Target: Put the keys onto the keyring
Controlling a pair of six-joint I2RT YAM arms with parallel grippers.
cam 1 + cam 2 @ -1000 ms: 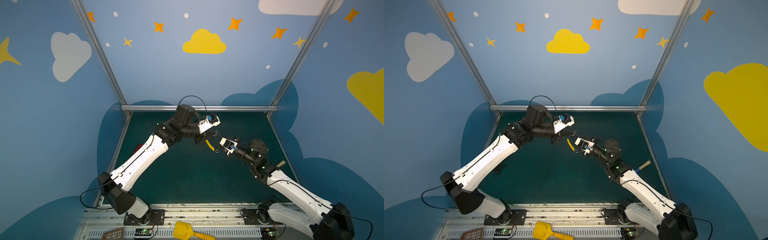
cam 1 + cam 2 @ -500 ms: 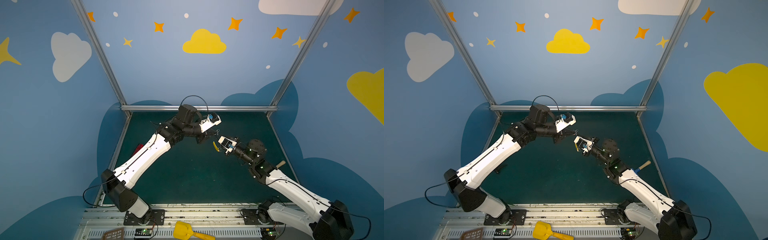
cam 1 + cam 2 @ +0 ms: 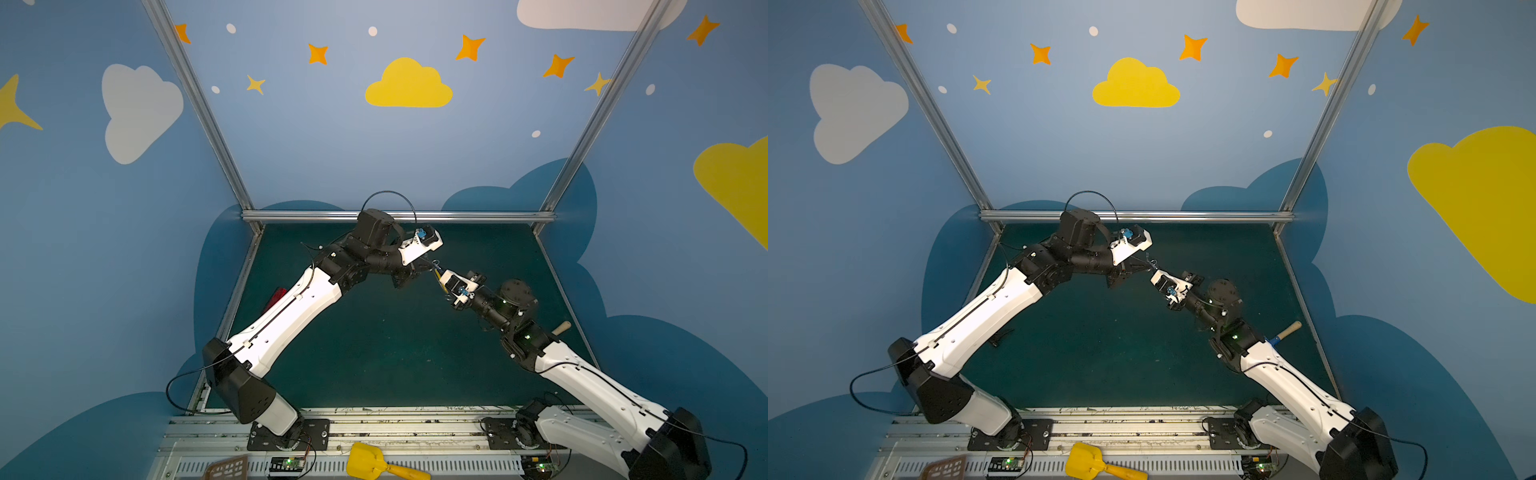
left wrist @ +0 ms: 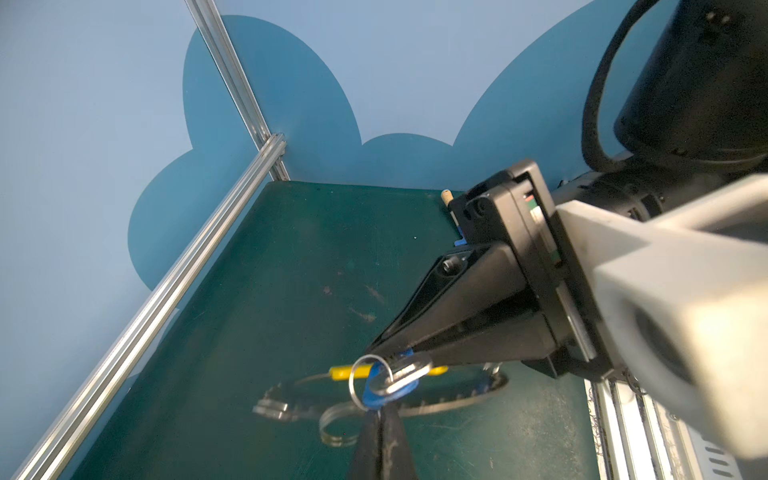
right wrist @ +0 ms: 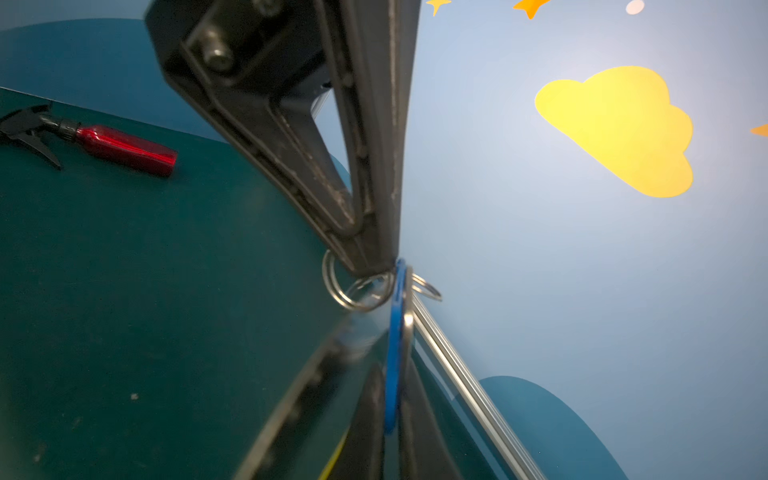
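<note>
Left wrist view: the left gripper point(image 4: 384, 356) is clenched on the keyring's metal ring, pinching it at its fingertips. The right gripper point(image 4: 380, 424) enters from the opposite side and is clamped on the keys. The right wrist view shows them edge-on between its two fingers point(image 5: 365, 415). The keyring point(image 4: 453, 402), with its yellow arc point(image 4: 345, 371), appears below both tips over the green table point(image 4: 270, 291). Whether it rests on the table cannot be told.

Change since one second ago, both top views: the right gripper was already close to the left gripper's tip. It has barely moved since. The left grip is unchanged.
</note>
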